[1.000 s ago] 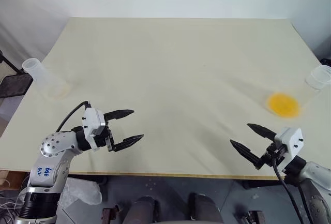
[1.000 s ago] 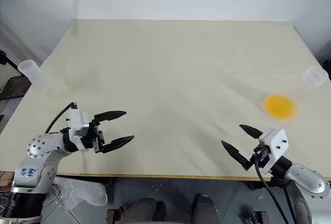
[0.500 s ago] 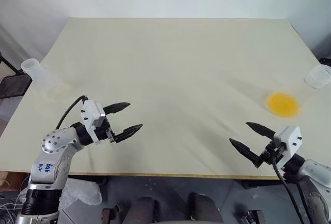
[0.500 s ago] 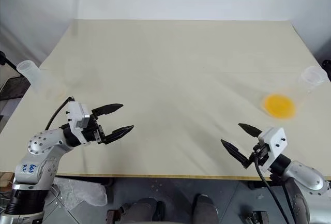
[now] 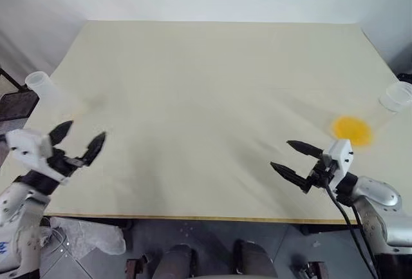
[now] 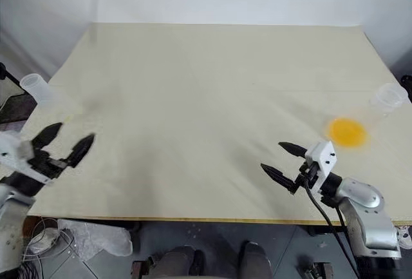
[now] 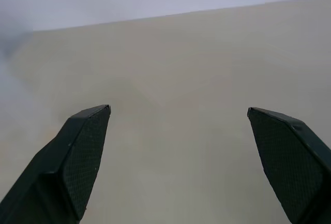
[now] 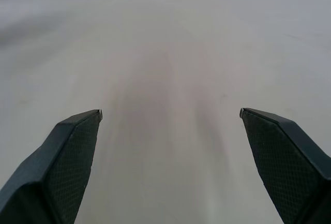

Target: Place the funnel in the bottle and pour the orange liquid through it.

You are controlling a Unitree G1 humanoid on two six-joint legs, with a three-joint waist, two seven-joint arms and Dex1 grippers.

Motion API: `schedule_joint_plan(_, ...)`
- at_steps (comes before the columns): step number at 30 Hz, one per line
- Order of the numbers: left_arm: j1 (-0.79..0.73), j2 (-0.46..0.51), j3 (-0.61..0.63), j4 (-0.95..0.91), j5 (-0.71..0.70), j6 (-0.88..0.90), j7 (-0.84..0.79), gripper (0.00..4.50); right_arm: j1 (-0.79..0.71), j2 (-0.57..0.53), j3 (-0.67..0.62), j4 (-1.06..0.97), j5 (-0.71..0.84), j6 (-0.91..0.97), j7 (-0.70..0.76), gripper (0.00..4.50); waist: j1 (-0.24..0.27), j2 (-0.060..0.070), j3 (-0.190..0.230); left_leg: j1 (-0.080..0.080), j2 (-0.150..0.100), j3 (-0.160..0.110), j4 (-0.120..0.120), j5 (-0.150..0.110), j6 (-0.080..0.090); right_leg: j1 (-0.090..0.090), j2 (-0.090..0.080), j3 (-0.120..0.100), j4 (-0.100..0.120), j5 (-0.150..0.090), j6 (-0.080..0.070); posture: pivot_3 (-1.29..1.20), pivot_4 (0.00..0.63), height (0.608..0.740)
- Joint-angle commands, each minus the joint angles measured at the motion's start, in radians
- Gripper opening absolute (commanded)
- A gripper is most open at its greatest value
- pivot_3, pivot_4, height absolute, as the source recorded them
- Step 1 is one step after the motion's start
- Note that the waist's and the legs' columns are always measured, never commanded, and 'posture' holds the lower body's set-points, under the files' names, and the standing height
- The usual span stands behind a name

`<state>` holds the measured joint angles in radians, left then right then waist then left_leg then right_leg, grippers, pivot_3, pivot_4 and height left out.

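The table point(image 5: 212, 86) is a wide pale surface. At its left edge stands the bottle point(image 5: 55, 102), a translucent container with an open round mouth, tilted a little to the left in the head views. The left gripper point(image 5: 78, 142) hovers over the near left corner of the table, just on the near side of the bottle and a little to its right, not touching it. Its two black fingers point(image 7: 77, 157) stand wide apart and hold nothing (between them the wrist view has just bare table).

On the right side of the table, near the right edge, there is a clear container point(image 5: 394, 102) and at its base the orange liquid point(image 5: 351, 129) is seen as a bright round patch through the plastic. The right gripper point(image 5: 293, 158) is above the near right part of the table, to the left and near side of the orange liquid, apart from it. Its fingers point(image 8: 67, 157) are also spread wide with nothing in them, and they point to the left.

I cannot make out the funnel with certainty.
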<state>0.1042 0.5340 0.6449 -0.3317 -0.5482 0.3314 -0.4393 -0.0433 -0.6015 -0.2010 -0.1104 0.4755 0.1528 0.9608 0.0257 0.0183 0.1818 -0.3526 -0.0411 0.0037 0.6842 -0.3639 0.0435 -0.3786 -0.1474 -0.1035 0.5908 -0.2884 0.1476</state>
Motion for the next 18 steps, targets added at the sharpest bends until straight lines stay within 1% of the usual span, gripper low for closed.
schedule_joint_plan(1, 0.015, -0.019, 0.103, -0.015, 0.003, 0.027, 0.126, 4.5, -0.029, -0.008, -0.004, 0.004, 0.008, -0.018, 0.02, 4.47, 0.0, 0.0, 0.0, 0.0, 0.0, 0.0, 0.0, 0.0, 0.0, 0.0, 0.0, 0.0, 0.0, 0.0, 0.0, 0.0, 0.15, 0.74)
schedule_joint_plan(4, -0.001, -0.029, 0.125, 0.001, 0.017, 0.041, 0.199, 4.5, -0.041, -0.007, -0.007, -0.003, 0.018, -0.012, 0.026, 4.47, 0.001, 0.0, 0.0, 0.0, 0.0, -0.002, 0.0, 0.0, -0.001, 0.0, 0.0, -0.001, 0.0, 0.0, 0.0, 0.0, 0.15, 0.74)
schedule_joint_plan(8, -0.037, -0.031, 0.117, 0.039, 0.046, 0.05, 0.276, 4.5, -0.048, -0.011, -0.022, -0.032, 0.046, 0.01, 0.024, 4.47, -0.001, 0.0, 0.0, 0.0, 0.0, -0.002, 0.0, 0.0, -0.001, 0.0, 0.0, -0.001, 0.0, 0.0, 0.0, 0.0, 0.15, 0.74)
schedule_joint_plan(13, -0.174, 0.021, 0.071, 0.224, 0.117, 0.029, 0.312, 4.5, -0.049, -0.015, -0.042, -0.052, 0.056, 0.002, 0.015, 4.47, 0.0, -0.001, 0.0, 0.0, 0.0, -0.002, 0.0, -0.001, -0.001, 0.0, 0.001, -0.002, 0.001, 0.0, 0.0, 0.0, 0.15, 0.74)
schedule_joint_plan(18, -0.312, 0.077, 0.019, 0.426, 0.174, -0.054, 0.285, 4.5, -0.038, -0.019, -0.056, -0.072, 0.063, 0.002, 0.006, 4.47, -0.001, -0.001, 0.0, 0.0, -0.001, -0.001, 0.0, -0.001, -0.001, 0.0, 0.001, -0.004, 0.001, 0.0, 0.0, 0.0, 0.15, 0.74)
